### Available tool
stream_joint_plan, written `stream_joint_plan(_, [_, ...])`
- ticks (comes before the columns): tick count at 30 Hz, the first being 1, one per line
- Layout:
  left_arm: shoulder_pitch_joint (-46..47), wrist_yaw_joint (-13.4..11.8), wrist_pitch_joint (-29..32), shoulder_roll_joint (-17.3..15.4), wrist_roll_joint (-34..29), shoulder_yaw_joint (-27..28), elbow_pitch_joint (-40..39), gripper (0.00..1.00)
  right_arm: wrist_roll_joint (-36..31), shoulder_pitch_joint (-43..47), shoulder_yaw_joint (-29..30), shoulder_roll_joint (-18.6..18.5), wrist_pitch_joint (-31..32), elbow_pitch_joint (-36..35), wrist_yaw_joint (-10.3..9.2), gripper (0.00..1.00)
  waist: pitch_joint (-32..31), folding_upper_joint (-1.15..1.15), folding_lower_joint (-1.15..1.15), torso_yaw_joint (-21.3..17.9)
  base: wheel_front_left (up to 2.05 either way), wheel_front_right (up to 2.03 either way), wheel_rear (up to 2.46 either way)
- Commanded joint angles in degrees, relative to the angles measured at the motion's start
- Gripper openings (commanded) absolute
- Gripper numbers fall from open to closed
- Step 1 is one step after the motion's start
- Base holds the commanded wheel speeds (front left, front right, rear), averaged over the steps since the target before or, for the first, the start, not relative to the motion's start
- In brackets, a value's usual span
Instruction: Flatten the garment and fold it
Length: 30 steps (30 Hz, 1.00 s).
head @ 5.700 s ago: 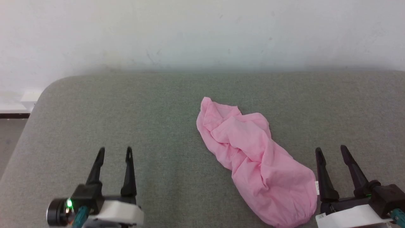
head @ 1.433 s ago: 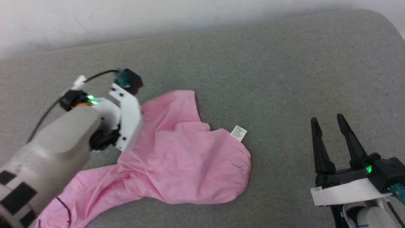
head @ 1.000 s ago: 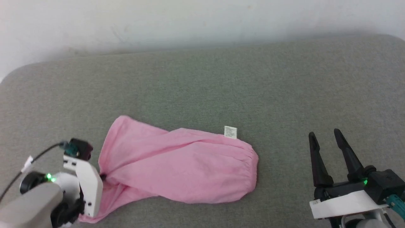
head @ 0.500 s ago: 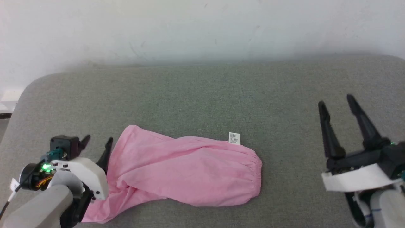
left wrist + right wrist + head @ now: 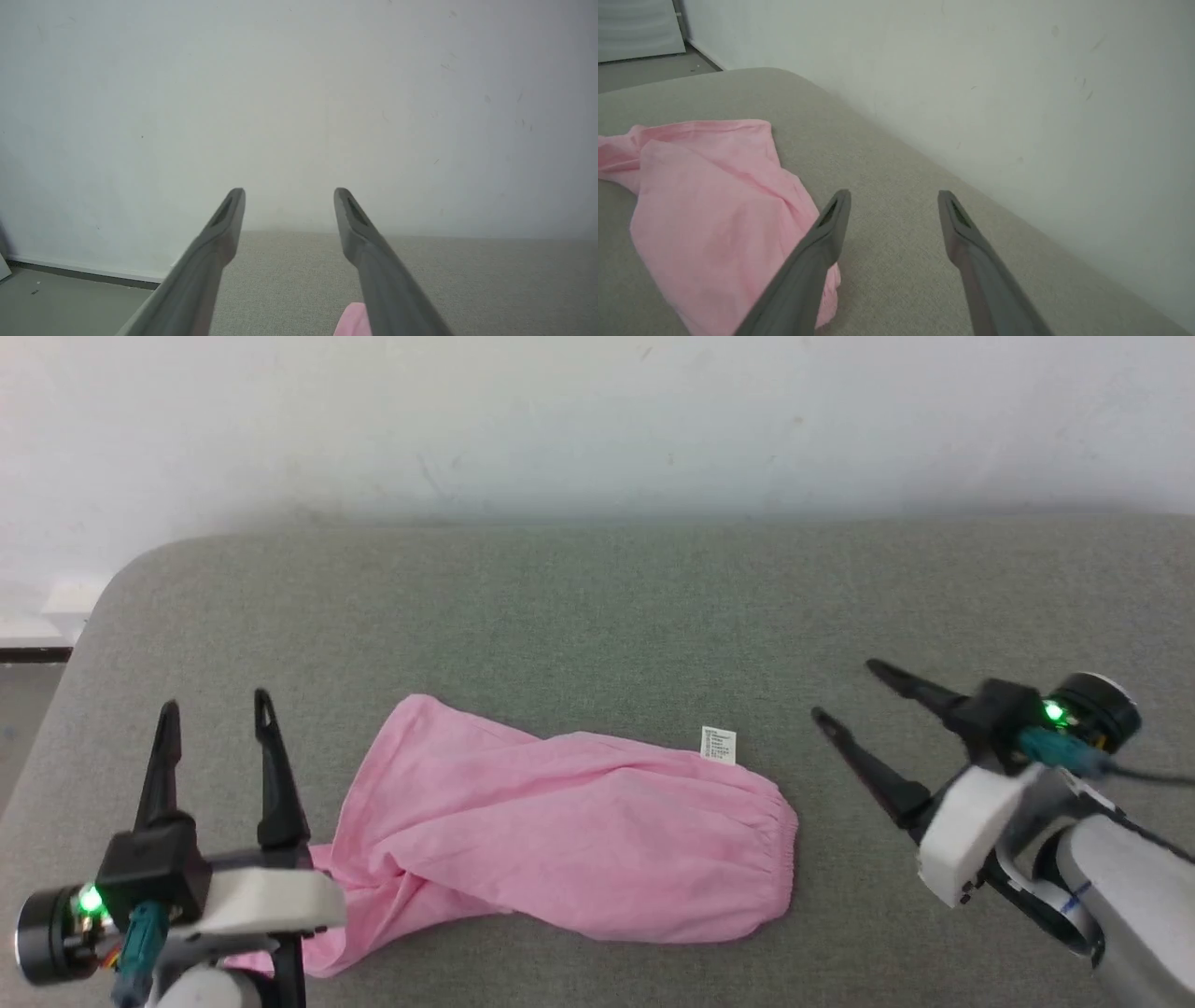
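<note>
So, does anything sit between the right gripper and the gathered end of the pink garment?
Nothing visible does. Plain grey padded surface runs from the open right gripper to the gathered hem of the garment.

The wrinkled pink cloth garment (image 5: 579,840) lies on the grey padded table (image 5: 597,607) at lower centre of the head view, between the left gripper (image 5: 215,702), lower left, and the right gripper (image 5: 845,689), right.

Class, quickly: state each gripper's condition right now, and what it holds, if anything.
Left gripper: open, holding nothing.
Right gripper: open, holding nothing.
</note>
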<state>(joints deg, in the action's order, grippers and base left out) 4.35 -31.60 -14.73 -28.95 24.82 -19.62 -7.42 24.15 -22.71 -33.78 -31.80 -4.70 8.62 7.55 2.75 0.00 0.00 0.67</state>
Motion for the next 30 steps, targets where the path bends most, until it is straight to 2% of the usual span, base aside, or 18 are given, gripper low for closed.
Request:
stream_joint_plan(1, [-1.52, 0.67, -0.26, 1.33, -1.91, 1.76, -0.88, 1.0, 2.65, -2.39, -2.81, -0.93, 2.45, 0.05, -0.06, 1.0, 0.5, 0.0, 0.0, 0.36, 0.0, 0.0, 0.0])
stream_joint_plan(7, [-5.34, 6.01, -0.26, 7.89, -9.16, 7.8, -1.53, 1.0, 16.54, -11.97, -18.36, -6.13, 22.21, 0.9, -0.06, 1.0, 1.66, 0.0, 0.0, 2.46, 0.0, 0.0, 0.0])
stream_joint_plan(10, [-5.47, 8.28, -0.26, 10.43, -11.72, 8.94, -0.35, 1.0, 20.82, -16.07, -23.1, -6.95, 29.07, 2.25, -0.06, 1.0, 2.69, 0.0, 0.0, 3.51, 0.0, 0.0, 0.0])
stream_joint_plan(13, [-4.77, 10.02, -0.27, 12.77, -13.67, 10.1, 0.5, 1.0, 24.03, -19.34, -26.41, -6.81, 33.35, 4.91, -0.06, 1.0, 3.87, 0.0, 0.0, 4.47, 0.0, 0.0, 0.0])
stream_joint_plan(16, [-3.87, 11.78, -0.27, 14.77, -15.23, 11.08, 0.99, 1.0, 25.8, -21.63, -28.85, -5.88, 34.73, 8.39, -0.06, 1.0, 5.19, 0.0, 0.0, 5.32, 0.0, 0.0, 0.0])
stream_joint_plan(21, [-2.62, 14.24, -0.27, 17.49, -17.15, 12.49, 1.53, 1.0, 29.14, -22.37, -31.38, -3.12, 33.23, 14.25, -0.06, 1.0, 7.13, 0.0, 0.0, 6.44, 0.0, 0.0, 0.0])
stream_joint_plan(28, [-0.87, 16.96, -0.27, 19.86, -19.09, 14.48, 2.83, 1.0, 30.56, -20.9, -37.11, -0.63, 31.77, 19.02, -0.06, 1.0, 8.43, 0.0, 0.0, 6.89, 0.0, 0.0, 0.0])
stream_joint_plan(29, [-0.74, 17.28, -0.27, 20.08, -19.31, 14.77, 3.08, 1.0, 30.42, -20.77, -37.62, -0.45, 31.59, 19.43, -0.06, 0.27, 8.36, 0.0, 0.0, 6.75, 0.0, 0.0, 0.0])
stream_joint_plan(30, [-0.6, 17.6, -0.27, 20.21, -19.54, 15.06, 3.32, 1.0, 30.28, -20.77, -37.94, -0.26, 30.76, 19.61, -0.06, 0.0, 8.24, 0.0, 0.0, 6.54, 0.0, 0.0, 0.0])
